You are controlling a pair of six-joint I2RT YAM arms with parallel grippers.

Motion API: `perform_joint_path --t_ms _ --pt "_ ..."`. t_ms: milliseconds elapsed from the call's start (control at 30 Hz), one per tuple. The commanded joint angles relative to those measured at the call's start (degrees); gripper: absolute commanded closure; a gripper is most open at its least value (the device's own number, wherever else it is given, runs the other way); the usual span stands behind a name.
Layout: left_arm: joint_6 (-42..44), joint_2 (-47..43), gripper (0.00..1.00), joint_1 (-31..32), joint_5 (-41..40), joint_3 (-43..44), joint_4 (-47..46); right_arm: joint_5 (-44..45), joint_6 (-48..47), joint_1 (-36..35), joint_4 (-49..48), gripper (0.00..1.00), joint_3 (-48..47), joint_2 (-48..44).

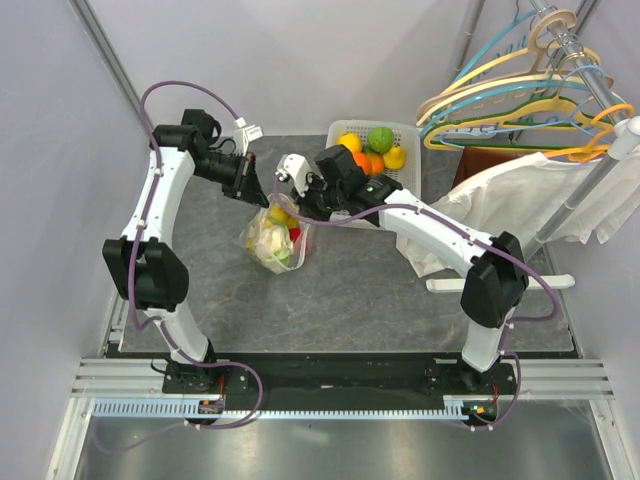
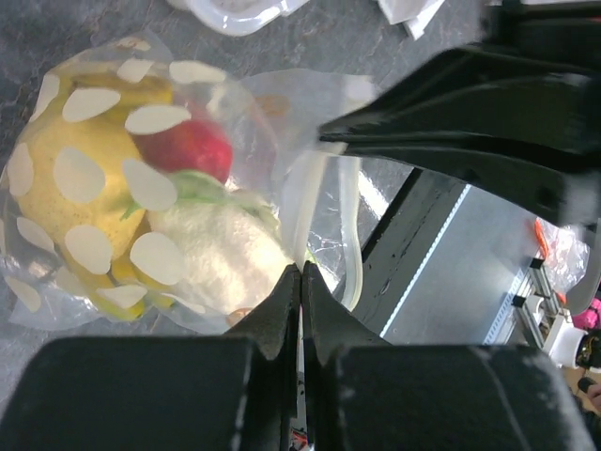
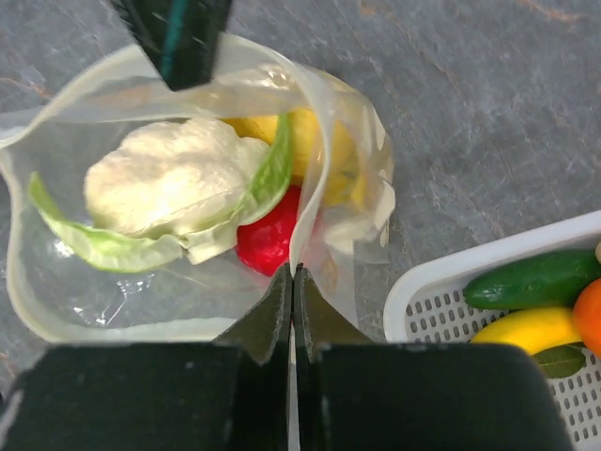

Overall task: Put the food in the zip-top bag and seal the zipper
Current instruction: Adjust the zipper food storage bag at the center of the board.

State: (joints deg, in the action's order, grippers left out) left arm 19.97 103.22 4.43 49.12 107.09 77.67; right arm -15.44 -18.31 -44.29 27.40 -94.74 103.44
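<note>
The clear dotted zip-top bag stands on the grey table with its mouth open upward. Inside it are a pale cauliflower piece, a red piece and a yellow piece. My left gripper is shut on the bag's rim at one side. My right gripper is shut on the opposite rim. The zipper strip runs round the open mouth; I cannot see the slider tab. Both grippers hold the rim above the table in the top view, the left and the right.
A white slotted basket behind the right arm holds orange, green and yellow toy fruits; a cucumber and a yellow fruit show in it. A rack with hangers and a white garment stands at the right.
</note>
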Motion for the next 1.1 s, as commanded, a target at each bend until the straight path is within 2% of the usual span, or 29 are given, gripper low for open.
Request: perform_joint_path --t_ms 0,100,133,267,300,333,400,433,467,500,567,600,633,700,767,833,900,933,1067 --pt "6.65 -2.57 0.83 -2.75 7.55 0.41 8.46 1.82 4.06 0.26 1.34 1.00 -4.22 0.63" --pt "12.10 -6.43 0.50 -7.93 13.27 -2.40 10.40 0.33 8.45 0.35 1.25 1.00 -5.80 0.45" --pt "15.77 -9.85 0.47 -10.03 13.54 -5.28 10.40 0.32 10.55 0.61 1.17 1.00 -6.16 0.62" --pt "29.49 -23.12 0.34 -10.58 7.06 -17.41 7.17 -0.90 13.55 1.22 2.31 1.00 -9.40 2.81" --pt "32.04 -25.67 0.27 -10.58 6.26 -23.62 6.01 -0.91 13.82 1.31 3.09 1.00 -9.85 3.17" --pt "38.07 -28.75 0.25 -10.58 5.46 -26.99 5.05 -0.73 14.08 1.40 3.36 1.00 -10.20 3.61" --pt "45.56 -37.18 0.03 -10.67 4.67 -36.71 2.50 -0.73 14.87 1.40 4.50 1.00 -11.34 4.49" --pt "50.21 -40.00 0.03 -10.58 4.93 -39.91 0.40 -0.47 15.14 1.49 4.59 1.00 -11.43 4.58" --pt "51.30 -45.94 0.02 -10.32 6.06 -43.07 -2.06 -0.29 15.40 1.49 4.68 1.00 -11.35 4.75" --pt "50.36 -48.70 0.02 -9.97 6.77 -48.76 -8.78 -0.20 15.58 1.49 4.60 1.00 -11.26 4.76" --pt "48.16 -54.06 0.05 -7.25 8.70 -54.15 -15.58 0.23 15.84 1.49 4.68 1.00 -11.00 5.02" --pt "41.01 -58.26 0.12 -5.76 8.53 -59.22 -20.84 0.24 15.93 1.49 4.68 1.00 -10.99 5.11" --pt "36.33 -60.57 0.18 -1.65 7.58 -61.71 -31.68 0.24 15.93 1.49 4.77 1.00 -11.08 5.11" --pt "27.02 -65.48 0.31 2.41 1.70 -68.20 -42.90 0.41 16.19 1.49 4.77 1.00 -11.17 5.19" --pt "26.70 -67.53 0.29 7.68 -1.47 -71.13 -51.45 0.15 16.37 1.58 4.68 1.00 -11.26 5.28" --pt "25.30 -69.55 0.36 11.90 -4.72 -75.35 -59.69 -0.03 16.81 1.67 4.77 1.00 -11.26 5.28" --pt "28.09 -70.00 0.41 13.85 -7.28 -78.41 -63.50 -0.20 17.07 1.67 4.95 1.00 -11.17 5.28" --pt "28.54 -70.08 0.42 15.42 -9.11 -79.39 -67.96 -0.38 17.42 1.75 4.95 1.00 -11.08 5.20" --pt "32.49 -67.80 0.40 19.56 -13.26 -83.08 -75.79 -0.73 18.13 1.93 4.86 1.00 -11.26 5.28"
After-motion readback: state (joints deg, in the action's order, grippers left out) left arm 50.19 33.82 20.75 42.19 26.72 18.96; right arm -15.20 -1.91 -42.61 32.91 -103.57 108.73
